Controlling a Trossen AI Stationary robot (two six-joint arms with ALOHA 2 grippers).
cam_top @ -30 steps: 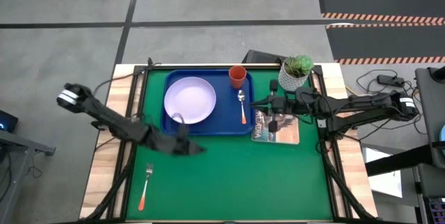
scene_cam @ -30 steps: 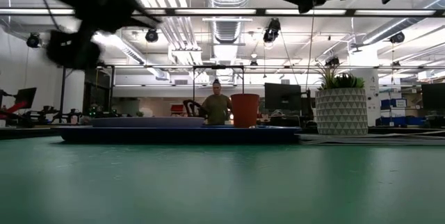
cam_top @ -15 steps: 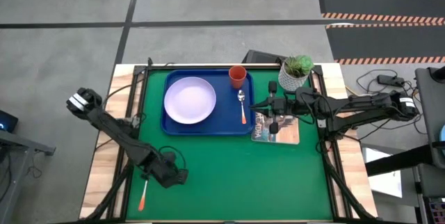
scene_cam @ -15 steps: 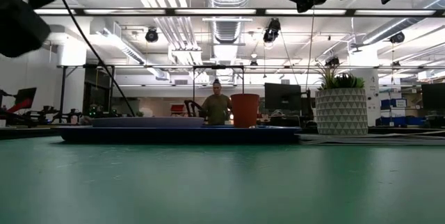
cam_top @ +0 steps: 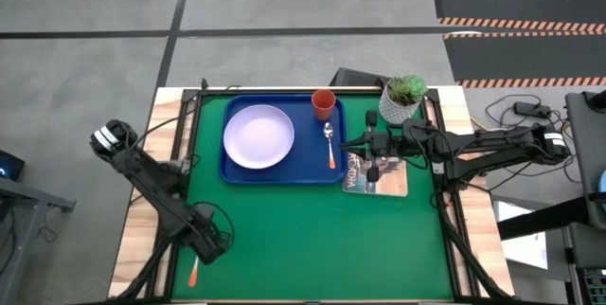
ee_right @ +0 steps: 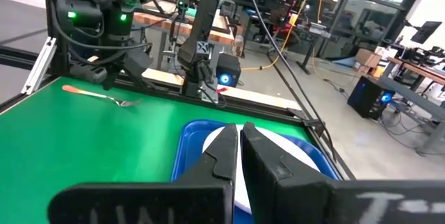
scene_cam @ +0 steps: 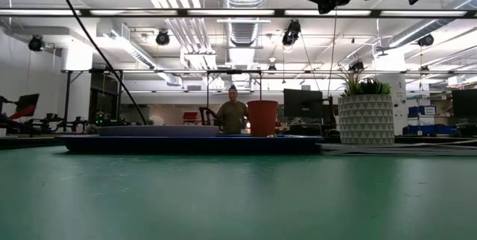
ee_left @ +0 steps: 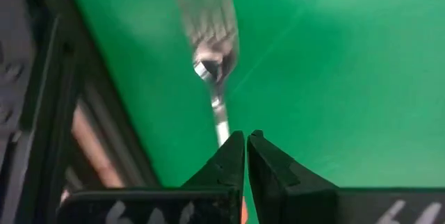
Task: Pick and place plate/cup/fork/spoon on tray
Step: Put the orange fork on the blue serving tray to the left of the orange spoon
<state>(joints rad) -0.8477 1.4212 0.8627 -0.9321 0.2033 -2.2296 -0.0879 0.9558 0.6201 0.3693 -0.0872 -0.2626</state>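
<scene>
Hovering closed over the fork (ee_left: 217, 78) at the worktop's near-left: left hand (cam_top: 210, 244). Waiting closed over the booklet (cam_top: 376, 174), right of the tray (cam_top: 284, 174): right hand (cam_top: 371, 153).

One camera looks straight down on the whole green-matted surface (cam_top: 322, 229); another sits level at its edge, sharing the large blue rectangular plastic tray (scene_cam: 186, 144); wrist cameras look past each tool.
</scene>
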